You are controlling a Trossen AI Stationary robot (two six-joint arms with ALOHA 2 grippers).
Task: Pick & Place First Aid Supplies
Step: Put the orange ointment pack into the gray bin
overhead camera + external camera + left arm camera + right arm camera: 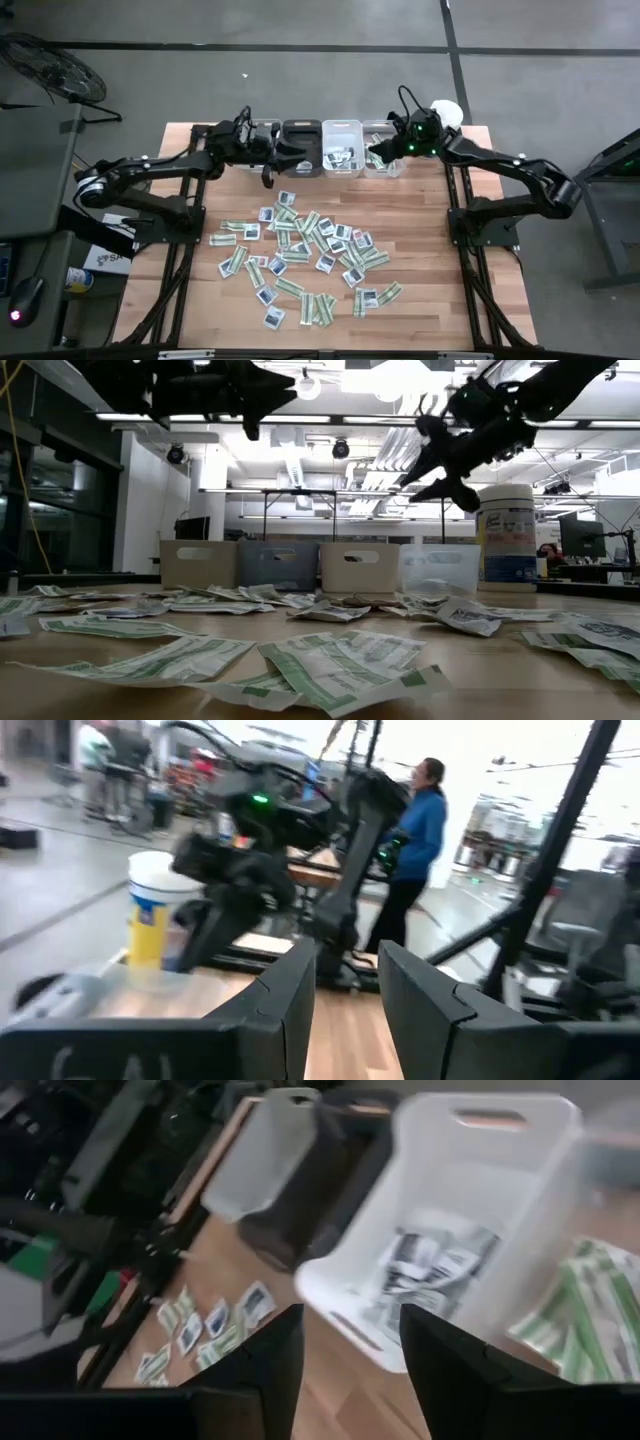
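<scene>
The right gripper point(383, 153) hung above the clear bin point(384, 165) at the right end of the row of bins, its fingers spread with nothing between them. The left gripper point(272, 160) hovered over the left end of the row, near the dark bin point(302, 146); its fingers stood slightly parted and no packet showed between them.

The step in hand appeared to be a return to the pile for another packet. To do it well, the right arm should clear the bin walls before travelling, then descend on a packet lying alone at the near edge of the pile, fingers straddling its narrow side, pressing lightly into the table point(440, 290) so the flat paper lifts.

The first aid supplies point(310, 255) lay scattered mid-table, well apart from both grippers. Some blue-marked white packets already lay in the white bin point(440, 1270), and green-and-white strips in the clear bin.
</scene>
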